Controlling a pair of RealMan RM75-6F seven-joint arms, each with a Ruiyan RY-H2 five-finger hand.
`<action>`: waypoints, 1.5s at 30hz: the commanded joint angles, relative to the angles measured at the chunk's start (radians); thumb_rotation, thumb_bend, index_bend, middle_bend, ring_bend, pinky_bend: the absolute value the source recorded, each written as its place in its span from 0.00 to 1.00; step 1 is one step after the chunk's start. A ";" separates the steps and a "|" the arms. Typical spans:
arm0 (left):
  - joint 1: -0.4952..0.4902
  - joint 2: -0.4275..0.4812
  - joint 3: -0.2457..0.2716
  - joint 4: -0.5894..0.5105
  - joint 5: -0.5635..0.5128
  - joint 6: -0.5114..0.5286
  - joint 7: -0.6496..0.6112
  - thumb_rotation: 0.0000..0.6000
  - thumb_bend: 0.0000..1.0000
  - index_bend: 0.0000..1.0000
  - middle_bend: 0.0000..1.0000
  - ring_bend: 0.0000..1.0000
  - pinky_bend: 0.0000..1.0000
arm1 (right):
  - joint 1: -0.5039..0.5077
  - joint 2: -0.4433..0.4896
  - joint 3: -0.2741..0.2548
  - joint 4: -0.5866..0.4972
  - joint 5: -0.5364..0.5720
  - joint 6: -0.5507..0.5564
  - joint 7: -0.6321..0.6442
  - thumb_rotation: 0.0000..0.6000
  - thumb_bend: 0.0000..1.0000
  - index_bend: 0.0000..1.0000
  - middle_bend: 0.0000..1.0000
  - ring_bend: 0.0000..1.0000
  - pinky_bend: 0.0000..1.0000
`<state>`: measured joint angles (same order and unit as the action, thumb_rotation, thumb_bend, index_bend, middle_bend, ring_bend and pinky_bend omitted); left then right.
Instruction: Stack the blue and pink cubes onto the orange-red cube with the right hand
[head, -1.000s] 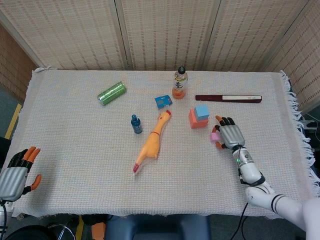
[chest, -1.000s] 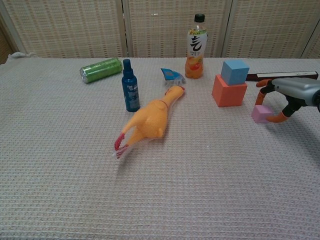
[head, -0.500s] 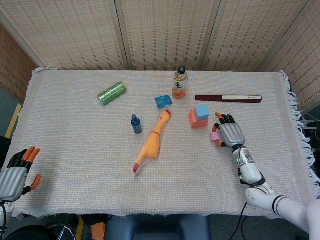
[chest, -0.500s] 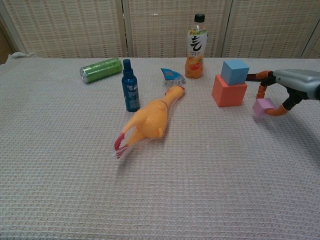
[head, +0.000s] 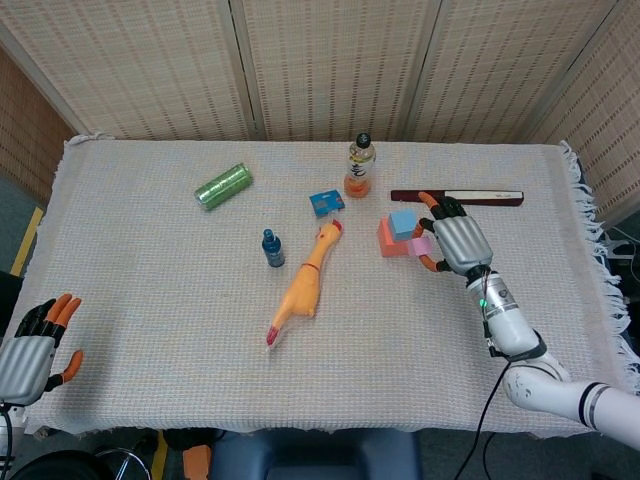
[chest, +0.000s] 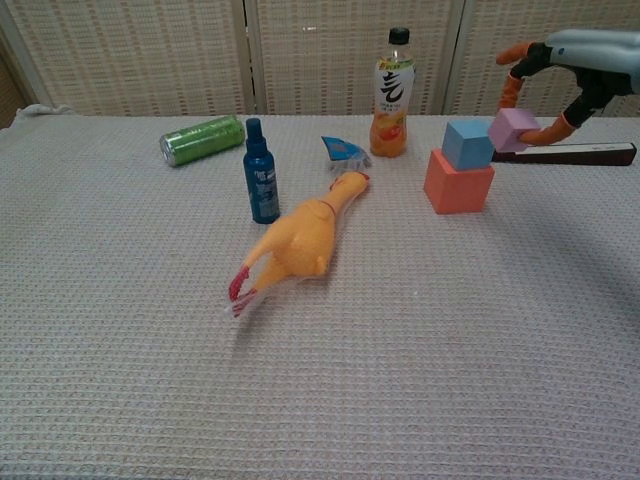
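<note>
The orange-red cube (chest: 459, 183) (head: 385, 239) stands on the cloth right of centre, with the blue cube (chest: 468, 144) (head: 403, 224) resting on top of it. My right hand (chest: 575, 62) (head: 452, 241) pinches the pink cube (chest: 514, 128) (head: 422, 246) between thumb and a finger. It holds the pink cube in the air, just right of the blue cube and about level with its top. My left hand (head: 33, 345) rests by the table's near left corner, fingers apart and holding nothing.
A rubber chicken (chest: 299, 237) lies mid-table. Near it are a small blue bottle (chest: 261, 184), a green can (chest: 202, 139), a blue packet (chest: 345, 152) and an orange drink bottle (chest: 393, 94). A long dark box (chest: 574, 152) lies behind the cubes.
My right hand has lifted the pink cube off the cloth and carried it up and left toward the blue cube. The left hand has not moved.
</note>
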<state>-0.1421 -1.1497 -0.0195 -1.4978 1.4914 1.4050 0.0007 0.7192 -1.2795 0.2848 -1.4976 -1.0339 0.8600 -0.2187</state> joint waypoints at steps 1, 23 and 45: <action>-0.001 0.000 -0.001 0.002 -0.004 -0.003 -0.001 1.00 0.44 0.00 0.00 0.00 0.08 | 0.073 0.020 0.044 -0.010 0.094 -0.046 -0.063 1.00 0.23 0.48 0.00 0.00 0.00; -0.004 -0.001 -0.007 0.010 -0.025 -0.020 -0.005 1.00 0.44 0.00 0.00 0.00 0.09 | 0.214 -0.068 -0.015 0.209 0.273 -0.115 -0.159 1.00 0.23 0.49 0.00 0.00 0.00; -0.004 0.000 -0.008 0.011 -0.026 -0.020 -0.007 1.00 0.44 0.00 0.00 0.00 0.09 | 0.222 -0.127 -0.037 0.281 0.236 -0.112 -0.105 1.00 0.23 0.47 0.00 0.00 0.00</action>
<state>-0.1459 -1.1498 -0.0274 -1.4871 1.4658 1.3853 -0.0065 0.9416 -1.4063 0.2473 -1.2168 -0.7971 0.7476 -0.3246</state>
